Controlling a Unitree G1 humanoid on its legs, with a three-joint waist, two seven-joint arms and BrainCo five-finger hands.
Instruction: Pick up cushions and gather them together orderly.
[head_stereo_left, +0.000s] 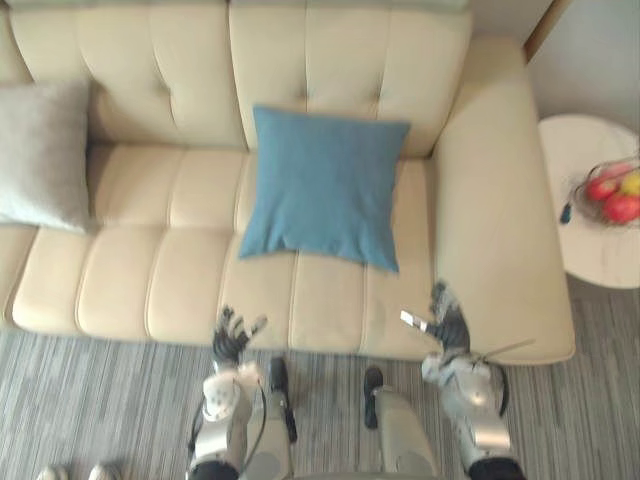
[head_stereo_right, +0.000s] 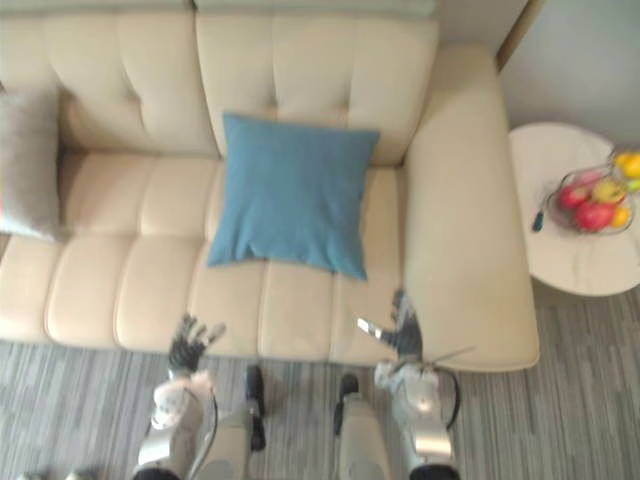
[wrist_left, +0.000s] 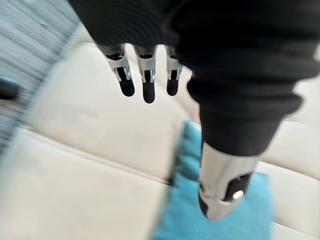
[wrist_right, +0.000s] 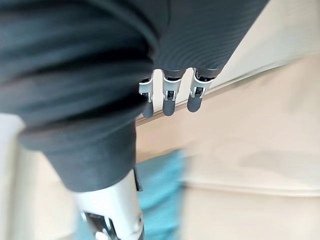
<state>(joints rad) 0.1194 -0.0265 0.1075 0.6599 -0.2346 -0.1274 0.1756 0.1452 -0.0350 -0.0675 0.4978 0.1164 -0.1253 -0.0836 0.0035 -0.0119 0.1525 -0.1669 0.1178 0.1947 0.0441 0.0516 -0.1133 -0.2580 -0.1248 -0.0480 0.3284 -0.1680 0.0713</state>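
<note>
A square blue fabric cushion (head_stereo_left: 322, 185) stands tilted on the seat of a cream tufted leather sofa (head_stereo_left: 150, 270), its upper edge leaning on the backrest and its lower edge resting on the seat, right of the sofa's middle and near the right armrest. A second cushion, pale grey and square (head_stereo_left: 42, 150), leans at the sofa's left end, well apart from the blue one, with bare seat between them.

Both hands are held well above the front edge of the seat, short of the blue cushion and touching nothing. The left hand (head_stereo_left: 230, 340) is in front of the cushion's left corner; in its wrist view the fingers (wrist_left: 148, 90) are straight and parted, the thumb held apart, with the blue cushion showing beyond them. The right hand (head_stereo_left: 450, 325) is over the seat's front edge beside the right armrest, its fingers (wrist_right: 168, 100) likewise straight and holding nothing.

Right of the sofa stands a round white side table (head_stereo_left: 590, 250). On it is a wire bowl (head_stereo_right: 560, 185) of red and yellow fruit (head_stereo_left: 621, 207), with a small dark object (head_stereo_left: 566, 213) just beside the bowl. A grey striped carpet (head_stereo_left: 80, 400) lies before the sofa, and the toes of a person's light shoes (head_stereo_left: 75, 472) show on it, left of the robot.
</note>
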